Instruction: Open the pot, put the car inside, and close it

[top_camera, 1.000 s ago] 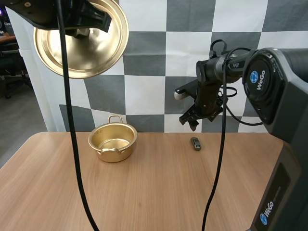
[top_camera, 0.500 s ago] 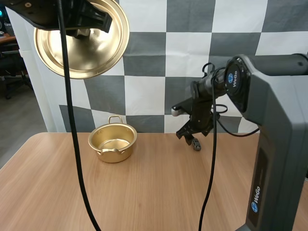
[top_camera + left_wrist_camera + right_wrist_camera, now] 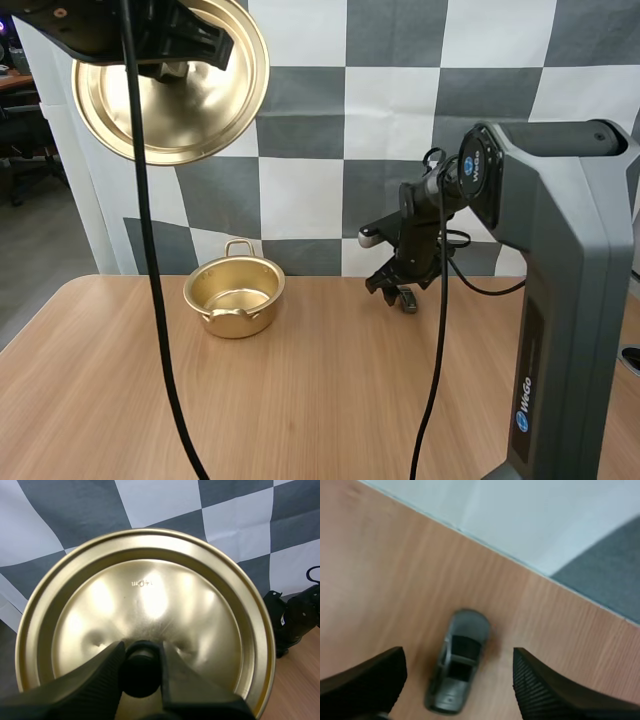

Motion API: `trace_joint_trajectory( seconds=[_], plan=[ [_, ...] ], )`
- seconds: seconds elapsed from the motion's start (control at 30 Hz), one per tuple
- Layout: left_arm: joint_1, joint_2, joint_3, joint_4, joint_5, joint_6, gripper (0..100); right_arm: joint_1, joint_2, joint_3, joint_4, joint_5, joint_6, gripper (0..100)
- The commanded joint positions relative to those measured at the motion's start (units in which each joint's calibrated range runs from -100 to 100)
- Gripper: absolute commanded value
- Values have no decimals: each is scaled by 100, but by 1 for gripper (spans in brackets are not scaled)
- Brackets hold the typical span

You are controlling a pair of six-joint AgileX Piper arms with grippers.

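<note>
The gold pot (image 3: 234, 295) stands open and empty on the table at the left. High above it my left gripper (image 3: 172, 62) holds the gold lid (image 3: 170, 85) tilted, its top side facing the camera; in the left wrist view the fingers pinch the lid's black knob (image 3: 140, 668) on top of the lid (image 3: 145, 610). A small grey toy car (image 3: 457, 661) lies on the wood between the spread fingers of my right gripper (image 3: 459, 680), which is open and just above it. In the high view my right gripper (image 3: 395, 291) hangs low over the car (image 3: 408, 302) near the table's back edge.
The wooden table (image 3: 300, 400) stretches bare toward the front between pot and car. The right arm's grey upright body (image 3: 560, 300) stands at the right side. The car lies close to the table's far edge (image 3: 470, 535).
My right gripper has come down and slightly left, from above the car to just over it, fingers astride it. The left arm and lid have stayed still.
</note>
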Motion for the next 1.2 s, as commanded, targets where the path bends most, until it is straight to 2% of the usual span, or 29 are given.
trace_joint_trajectory(
  seconds=[0.0, 0.27, 0.47, 0.5, 0.53, 0.57, 0.6, 0.63, 0.83, 1.17],
  plan=[
    [2, -3, 2, 1, 0, -5, 0, -77, 79, 2, -4, 66, 2, 100],
    [2, -3, 2, 1, 0, -5, 0, -230, 360, 30, 65, 258, -93, 100],
    [2, -3, 2, 1, 0, -5, 0, -230, 363, 30, 1004, 473, -1038, 100],
    [2, -3, 2, 1, 0, -5, 0, -230, 363, 30, 1164, 520, -1231, 94],
    [2, -3, 2, 1, 0, -5, 0, -230, 363, 30, 1335, 536, -1339, 82],
    [2, -3, 2, 1, 0, -5, 0, -230, 363, 30, 1565, 584, -1463, 53],
    [2, -3, 2, 1, 0, -5, 0, -230, 363, 30, 1685, 600, -1462, 29],
    [2, -3, 2, 1, 0, -5, 0, -230, 363, 30, 1839, 656, -1462, 0],
    [2, -3, 2, 1, 0, -5, 0, -222, 363, 30, 1964, 979, -1841, 0],
    [2, -3, 2, 12, 0, -5, 0, -222, 143, 16, 1976, 1012, -1840, 0]
  ],
)
